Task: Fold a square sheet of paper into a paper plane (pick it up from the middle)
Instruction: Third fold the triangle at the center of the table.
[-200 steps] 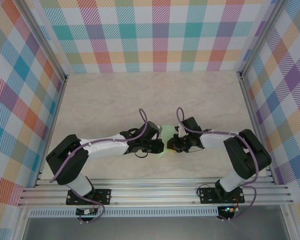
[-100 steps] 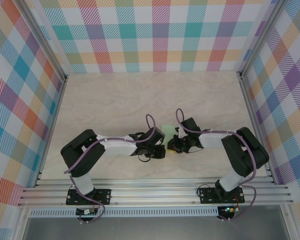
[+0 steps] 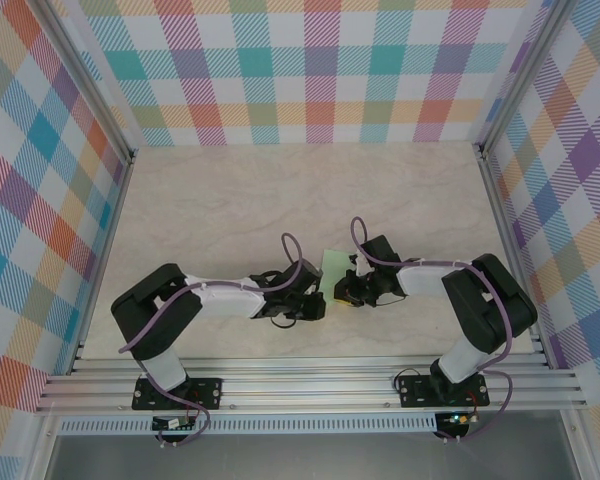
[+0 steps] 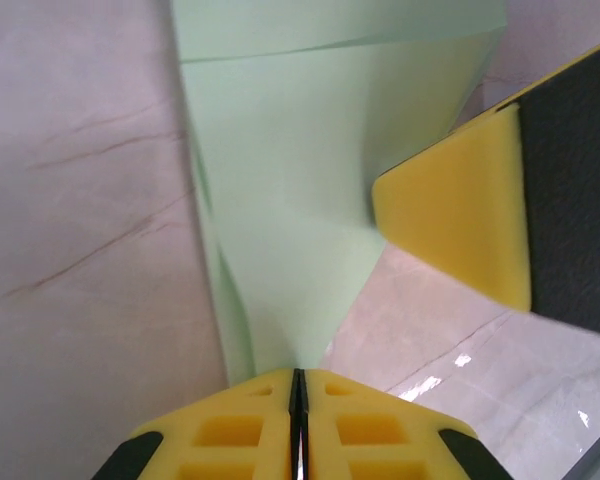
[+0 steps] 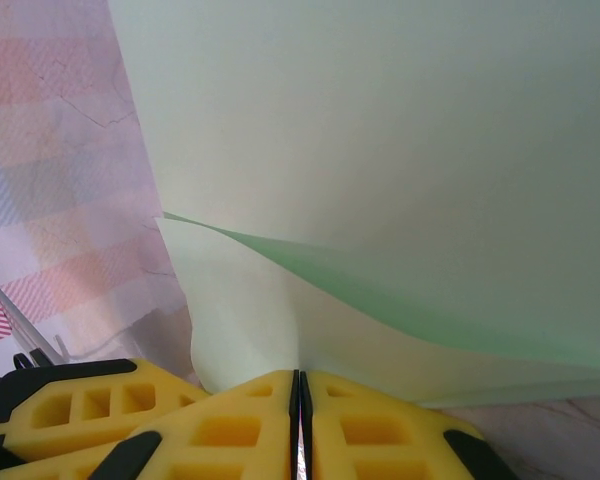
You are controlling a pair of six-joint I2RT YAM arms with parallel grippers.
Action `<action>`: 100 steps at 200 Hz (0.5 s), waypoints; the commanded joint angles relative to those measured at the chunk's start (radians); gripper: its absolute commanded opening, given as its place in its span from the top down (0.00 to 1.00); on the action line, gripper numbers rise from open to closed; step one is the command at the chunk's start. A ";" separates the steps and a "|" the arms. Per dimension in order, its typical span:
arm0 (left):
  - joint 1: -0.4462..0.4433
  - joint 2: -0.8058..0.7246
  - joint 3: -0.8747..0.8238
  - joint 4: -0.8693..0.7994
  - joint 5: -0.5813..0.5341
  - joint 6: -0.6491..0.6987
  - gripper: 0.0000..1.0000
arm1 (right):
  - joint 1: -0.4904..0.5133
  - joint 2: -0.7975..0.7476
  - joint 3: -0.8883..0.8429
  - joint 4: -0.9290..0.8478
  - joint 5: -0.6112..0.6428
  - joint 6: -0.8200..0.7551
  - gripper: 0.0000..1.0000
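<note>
While the right arm (image 3: pixel 430 275) has hardly shifted in the last second, the left arm (image 3: pixel 220 295) has pulled its elbow in toward the middle, and the left gripper (image 4: pixel 298 382) now sits a touch nearer the bases, just beside the right gripper (image 5: pixel 298 382). We see the paper (image 3: pixel 333 268) change too. A second ago green showed both beyond and on the near side of the grippers from above; now only a small patch shows on the far side, between the two wrists. Both wrist views show the jaws closed flat on the paper's edge, pads (image 4: pixel 240 430) together with the sheet pinched between them. The sheet rises away bowed, above the table (image 3: pixel 230 200). The right wrist view shows a second layer curling under the first. We judge the left gripper's move is bringing one part of the sheet over another, so a fold is under way. It's early, though the paper already narrows to a point at the left gripper. The risk we see is a thin sheet slipping or creasing off-line with both grips this close.
</note>
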 commanded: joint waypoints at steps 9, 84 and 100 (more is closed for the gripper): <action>-0.006 -0.038 -0.094 -0.133 -0.052 -0.033 0.89 | -0.008 0.024 0.014 -0.036 0.049 -0.025 0.87; -0.004 -0.177 -0.037 -0.136 -0.057 -0.014 0.87 | -0.008 -0.015 0.054 -0.074 0.013 -0.035 0.85; 0.001 -0.175 0.018 -0.138 -0.041 0.008 0.87 | -0.008 -0.033 0.065 -0.081 -0.006 -0.034 0.85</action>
